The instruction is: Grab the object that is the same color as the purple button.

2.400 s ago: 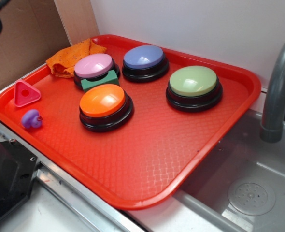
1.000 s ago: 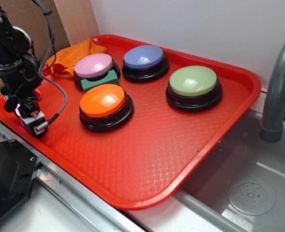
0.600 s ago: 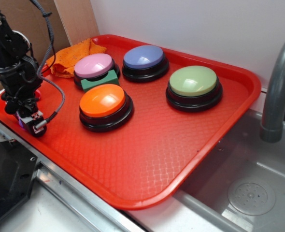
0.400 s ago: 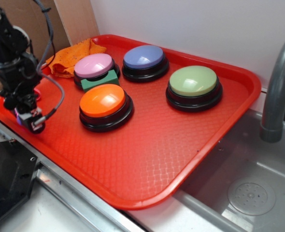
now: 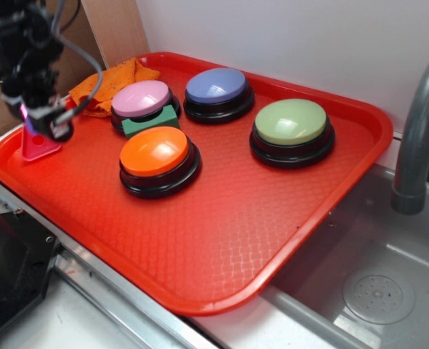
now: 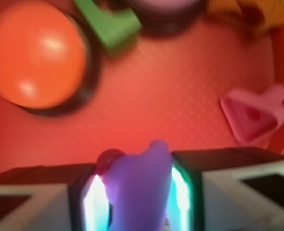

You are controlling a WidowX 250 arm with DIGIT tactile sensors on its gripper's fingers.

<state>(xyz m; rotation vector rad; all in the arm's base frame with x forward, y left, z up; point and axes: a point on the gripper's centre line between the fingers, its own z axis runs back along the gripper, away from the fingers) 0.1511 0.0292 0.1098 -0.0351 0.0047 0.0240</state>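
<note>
Bright, even exterior view; wrist view blurred, perhaps by motion.

wrist view blurred, purple object (image 6: 137, 187) cut off below, hand (image 5: 41, 120) hiding it outside

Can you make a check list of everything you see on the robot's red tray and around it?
Surface: red tray, textured, beside a metal sink.
Job's things: purple toy piece clamped in the pincer; purple button at the tray's back.
Clutter: pink button, orange button, green button, green block, pink triangle piece, orange cloth.
Pincer: pincer raised above the tray's left end, shut on the toy.
Cables: black cable looping off the arm.
Surroundings: grey faucet, white wall, cardboard.
</note>
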